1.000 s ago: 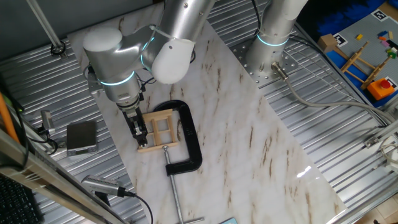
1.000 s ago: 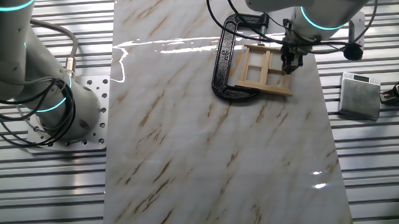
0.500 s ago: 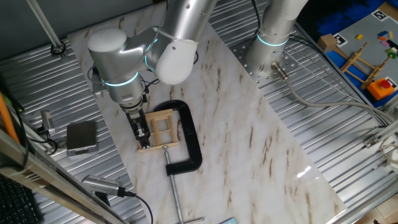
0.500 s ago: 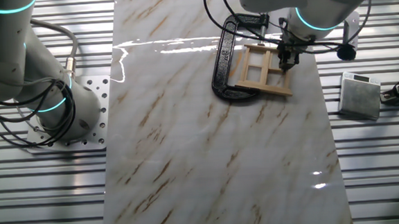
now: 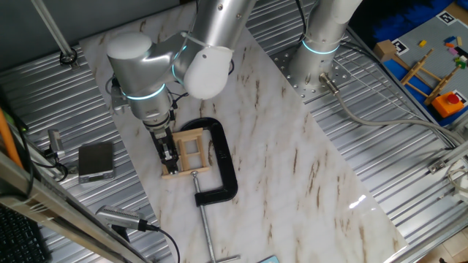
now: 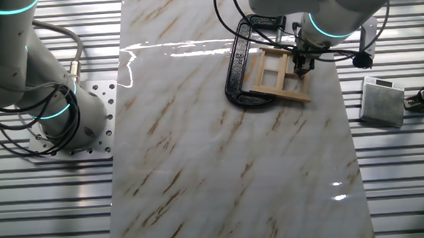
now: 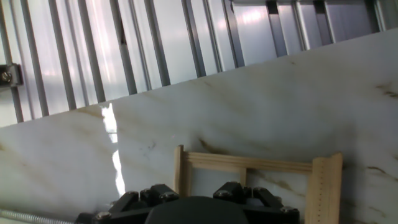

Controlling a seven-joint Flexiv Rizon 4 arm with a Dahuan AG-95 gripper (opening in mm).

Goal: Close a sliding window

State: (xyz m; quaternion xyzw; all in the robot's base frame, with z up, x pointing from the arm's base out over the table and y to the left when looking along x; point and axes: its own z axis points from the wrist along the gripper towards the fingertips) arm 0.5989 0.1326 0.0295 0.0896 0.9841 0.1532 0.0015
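Observation:
The sliding window (image 5: 188,152) is a small light-wood frame lying flat on the marble board, held by a black C-clamp (image 5: 224,165). It also shows in the other fixed view (image 6: 278,73) and in the hand view (image 7: 249,164). My gripper (image 5: 168,154) points down with its narrow fingers partly open, tips on the window's left side; in the other fixed view the gripper (image 6: 301,63) sits at the window's right part. The hand view shows the black gripper body and its two parted fingers at the bottom; the fingertips are hidden.
The marble board (image 5: 292,161) lies on a ribbed metal table. A grey box (image 5: 96,161) sits left of the window, also seen in the other fixed view (image 6: 382,101). A second arm's base (image 5: 318,62) stands at the back. Coloured toys (image 5: 431,73) lie far right.
The arm and gripper have shifted slightly across the window, towards the clamp side. The window frame and clamp stay in place.

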